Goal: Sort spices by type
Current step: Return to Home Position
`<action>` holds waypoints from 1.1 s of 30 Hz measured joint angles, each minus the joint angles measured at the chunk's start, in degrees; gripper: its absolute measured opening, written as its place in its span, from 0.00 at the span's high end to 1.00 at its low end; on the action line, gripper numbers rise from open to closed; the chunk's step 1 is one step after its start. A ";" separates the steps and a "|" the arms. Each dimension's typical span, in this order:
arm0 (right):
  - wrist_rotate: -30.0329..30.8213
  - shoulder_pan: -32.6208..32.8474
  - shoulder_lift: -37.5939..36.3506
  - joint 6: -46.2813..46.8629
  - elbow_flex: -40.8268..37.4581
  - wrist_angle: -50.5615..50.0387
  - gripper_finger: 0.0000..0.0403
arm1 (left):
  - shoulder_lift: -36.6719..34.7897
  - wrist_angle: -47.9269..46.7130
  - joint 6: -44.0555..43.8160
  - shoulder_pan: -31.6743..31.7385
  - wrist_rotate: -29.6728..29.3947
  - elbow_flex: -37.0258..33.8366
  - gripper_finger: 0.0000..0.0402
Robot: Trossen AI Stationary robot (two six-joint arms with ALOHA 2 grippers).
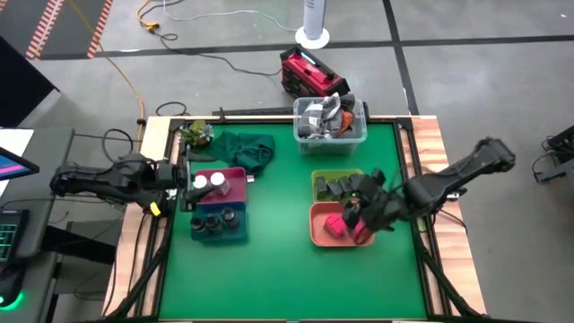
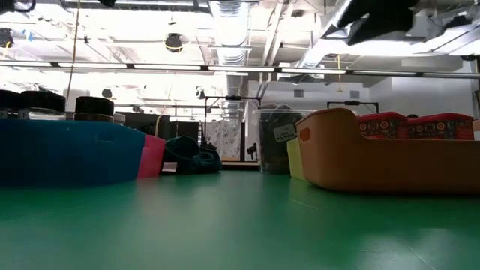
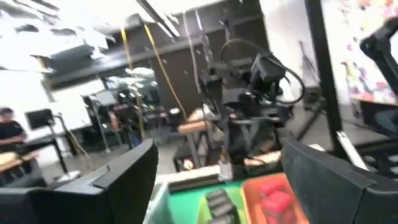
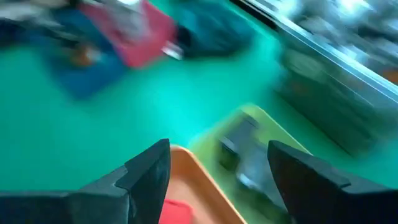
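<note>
Bright pink cubes [image 1: 339, 224] lie in the orange tray [image 1: 316, 235]. Dark grey blocks [image 1: 334, 187] fill the yellow-green tray [image 1: 318, 177] behind it. White-topped jars [image 1: 208, 181] stand in the pink tray [image 1: 235, 174], and dark round jars [image 1: 218, 220] in the blue tray [image 1: 199, 237]. My right gripper [image 1: 354, 215] hovers open over the orange tray; its wrist view [image 4: 219, 146] shows a pink cube [image 4: 177, 211] and grey blocks [image 4: 242, 155] below. My left gripper [image 1: 188, 182] is open [image 3: 217, 149] at the pink tray's left side and holds nothing.
A clear plastic tub [image 1: 330, 121] of grey clutter stands at the far edge, with a dark green cloth [image 1: 247, 148] and a small plant [image 1: 197, 135] to its left. Bare green table [image 1: 278, 269] lies between the tray pairs and along the near side.
</note>
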 joint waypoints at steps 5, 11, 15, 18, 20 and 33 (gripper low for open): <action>-8.85 -6.48 -12.61 -22.93 -16.81 31.08 0.28 | -1.61 2.72 -0.16 0.02 -2.20 -1.64 0.19; -18.63 -16.19 -25.37 -27.99 -35.54 50.02 0.28 | -6.35 -8.06 -5.01 0.00 -4.13 -1.69 0.19; -22.38 -18.79 -32.72 -30.32 -42.57 57.32 0.28 | -11.23 -18.65 -9.45 0.02 -5.51 -2.56 0.19; -22.58 -19.99 -37.80 -32.11 -45.07 57.70 0.28 | -15.83 -19.50 -11.45 0.00 -5.46 -5.63 0.19; -22.58 -21.14 -41.07 -32.45 -46.27 57.57 0.28 | -18.97 -18.84 -12.59 0.00 -5.48 -8.68 0.19; -21.76 -22.14 -60.51 -35.45 -48.48 46.27 0.28 | -23.83 -19.18 -15.24 0.00 -6.67 -17.54 0.19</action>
